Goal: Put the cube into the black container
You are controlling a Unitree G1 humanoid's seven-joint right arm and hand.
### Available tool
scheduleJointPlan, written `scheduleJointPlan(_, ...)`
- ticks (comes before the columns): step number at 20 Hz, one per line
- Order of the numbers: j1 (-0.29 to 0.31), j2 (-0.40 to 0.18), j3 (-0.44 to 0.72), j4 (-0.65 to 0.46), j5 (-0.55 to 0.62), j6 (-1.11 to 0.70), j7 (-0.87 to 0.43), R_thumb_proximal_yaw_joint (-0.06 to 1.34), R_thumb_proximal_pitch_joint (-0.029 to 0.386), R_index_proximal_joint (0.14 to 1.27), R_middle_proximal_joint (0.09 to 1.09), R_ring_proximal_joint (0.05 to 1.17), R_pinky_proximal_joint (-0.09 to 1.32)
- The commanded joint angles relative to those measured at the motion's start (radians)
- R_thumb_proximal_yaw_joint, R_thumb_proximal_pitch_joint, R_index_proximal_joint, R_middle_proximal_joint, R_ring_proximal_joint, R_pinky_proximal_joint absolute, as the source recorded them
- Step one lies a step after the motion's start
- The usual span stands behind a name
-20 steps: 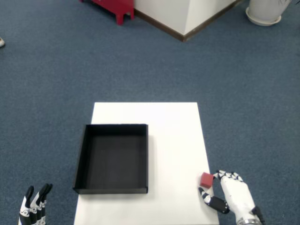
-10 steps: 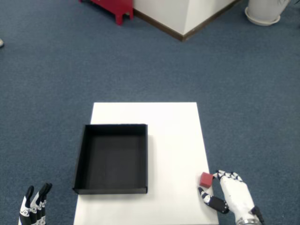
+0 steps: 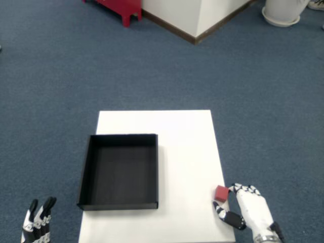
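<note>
The red cube (image 3: 221, 193) rests on the white table (image 3: 185, 147) close to its right edge, near the front. My right hand (image 3: 248, 207) lies just right of and below it. The fingertips (image 3: 239, 188) reach the cube's right side and the thumb (image 3: 225, 215) stretches under it with a small gap, so the hand is open around the cube. The black container (image 3: 119, 171), a shallow square tray with nothing in it, stands on the left half of the table, well left of the cube.
The left hand (image 3: 35, 225) hangs off the table's front left corner. Blue carpet surrounds the table. A red stand (image 3: 121, 7), a white wall corner (image 3: 197, 20) and a white pot (image 3: 283, 12) stand far behind.
The whole view has shifted slightly. The right hand and the cube keep the same places relative to each other and to the table.
</note>
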Motion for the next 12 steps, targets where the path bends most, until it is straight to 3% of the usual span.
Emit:
scheduleJointPlan(1, -0.001, -0.014, 0.005, 0.041, -0.064, 0.08, 0.055, 0.74, 0.039, 0.57, 0.26, 0.28, 0.11)
scheduleJointPlan(12, 0.008, -0.011, 0.002, 0.04, -0.075, 0.066, 0.043, 0.76, 0.029, 0.54, 0.27, 0.28, 0.11)
